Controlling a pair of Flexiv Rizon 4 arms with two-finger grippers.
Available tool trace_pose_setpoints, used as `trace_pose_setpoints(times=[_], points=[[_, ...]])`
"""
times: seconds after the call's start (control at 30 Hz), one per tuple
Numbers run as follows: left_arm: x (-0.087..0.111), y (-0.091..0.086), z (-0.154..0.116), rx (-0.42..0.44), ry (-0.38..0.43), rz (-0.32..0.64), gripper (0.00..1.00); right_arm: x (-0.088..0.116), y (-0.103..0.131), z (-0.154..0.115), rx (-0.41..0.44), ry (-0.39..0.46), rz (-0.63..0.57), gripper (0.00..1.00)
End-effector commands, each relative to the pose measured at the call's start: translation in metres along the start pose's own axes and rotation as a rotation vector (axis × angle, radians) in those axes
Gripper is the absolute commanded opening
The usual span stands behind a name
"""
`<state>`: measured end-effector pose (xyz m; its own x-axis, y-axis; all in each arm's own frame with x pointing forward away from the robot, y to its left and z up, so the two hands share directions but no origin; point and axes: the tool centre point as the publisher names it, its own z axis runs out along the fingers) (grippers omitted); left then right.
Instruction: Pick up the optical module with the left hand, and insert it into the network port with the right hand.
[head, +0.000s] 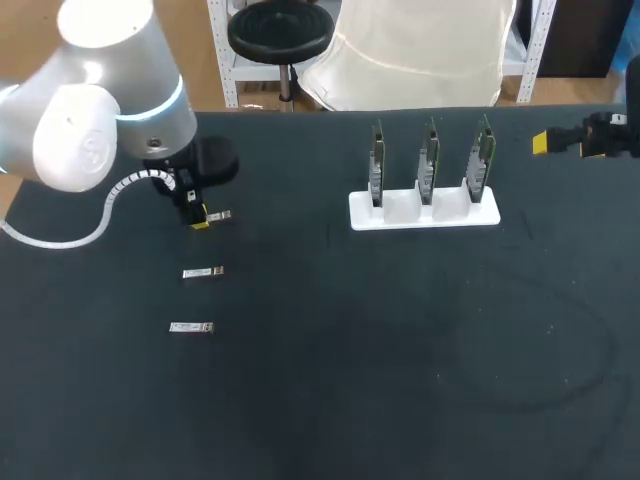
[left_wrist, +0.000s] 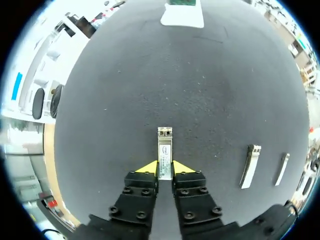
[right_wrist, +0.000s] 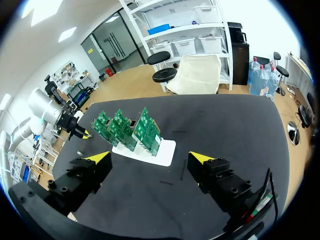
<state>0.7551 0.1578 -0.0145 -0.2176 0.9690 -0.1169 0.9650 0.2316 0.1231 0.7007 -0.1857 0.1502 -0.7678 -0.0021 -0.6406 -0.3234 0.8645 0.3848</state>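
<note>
Just ahead of my left gripper (head: 201, 218), head view: optical module (head: 219, 215) pokes out, arm angled down | left wrist: jaws closed on its rear flat sides, a sound hold; I judge it light, stiff, slick | right wrist: right gripper (right_wrist: 150, 157) wide open, empty, network cards (right_wrist: 131, 129) ahead.

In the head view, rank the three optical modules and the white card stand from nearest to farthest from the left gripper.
1. Held module, between the left gripper's fingers.
2. Middle module, next in the row.
3. Last module, at the row's near end.
4. White card stand, far to the right.
</note>
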Motion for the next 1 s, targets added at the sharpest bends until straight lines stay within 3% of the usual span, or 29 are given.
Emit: trace_pose_setpoints(times=[0.03,0.3,0.43,0.7,1.0], points=[[0.005,0.003,-0.016,-0.029,-0.067,-0.071,0.00,0.001,0.001,0.000,0.006,-0.001,0.001,1.00],[-0.023,0.030,-0.084,-0.109,-0.331,-0.269,0.00,0.001,0.001,0.000,0.006,-0.001,0.001,1.00],[-0.050,0.039,-0.122,-0.124,-0.486,-0.298,0.00,0.001,0.001,0.000,0.006,-0.001,0.001,1.00],[-0.106,0.031,-0.189,-0.127,-0.754,-0.276,0.00,0.001,0.001,0.000,0.006,-0.001,0.001,1.00],[-0.150,0.011,-0.230,-0.036,-0.970,-0.266,0.00,0.001,0.001,0.000,0.006,-0.001,0.001,1.00]])
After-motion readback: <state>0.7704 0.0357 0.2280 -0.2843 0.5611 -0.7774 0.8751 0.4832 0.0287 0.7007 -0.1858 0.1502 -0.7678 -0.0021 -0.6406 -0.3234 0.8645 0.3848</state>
